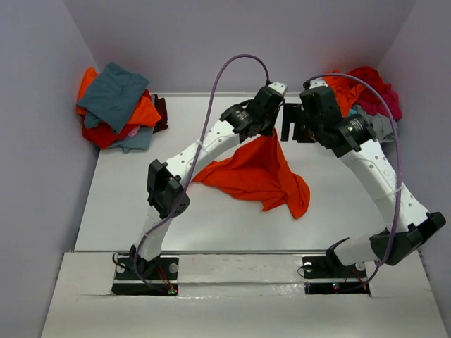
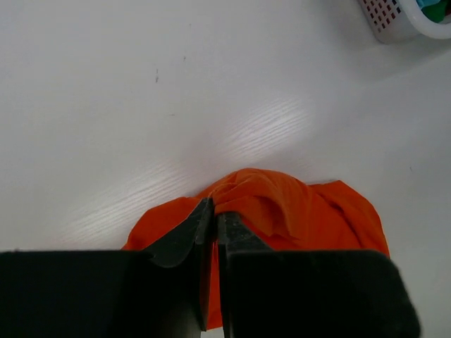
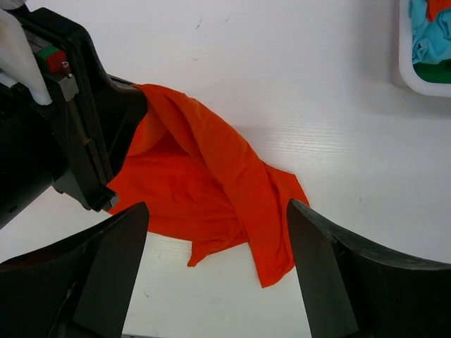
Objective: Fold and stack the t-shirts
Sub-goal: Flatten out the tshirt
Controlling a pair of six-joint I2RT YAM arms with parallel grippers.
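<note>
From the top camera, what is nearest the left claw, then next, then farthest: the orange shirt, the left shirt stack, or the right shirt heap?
1. The orange shirt, in the middle, pinched in the left claw.
2. The shirt heap, back right corner.
3. The shirt stack, back left corner.

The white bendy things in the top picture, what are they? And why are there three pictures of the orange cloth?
They are two robot arms bolted to a white table. The top picture looks down from above. The other two come from cameras on each wrist, so everything looks close up. The left arm's fingers are shut, pinching an orange t-shirt and lifting part of it. The right arm's fingers are open, holding nothing. More t-shirts lie piled at the far left, and a white bin holds others.
</note>
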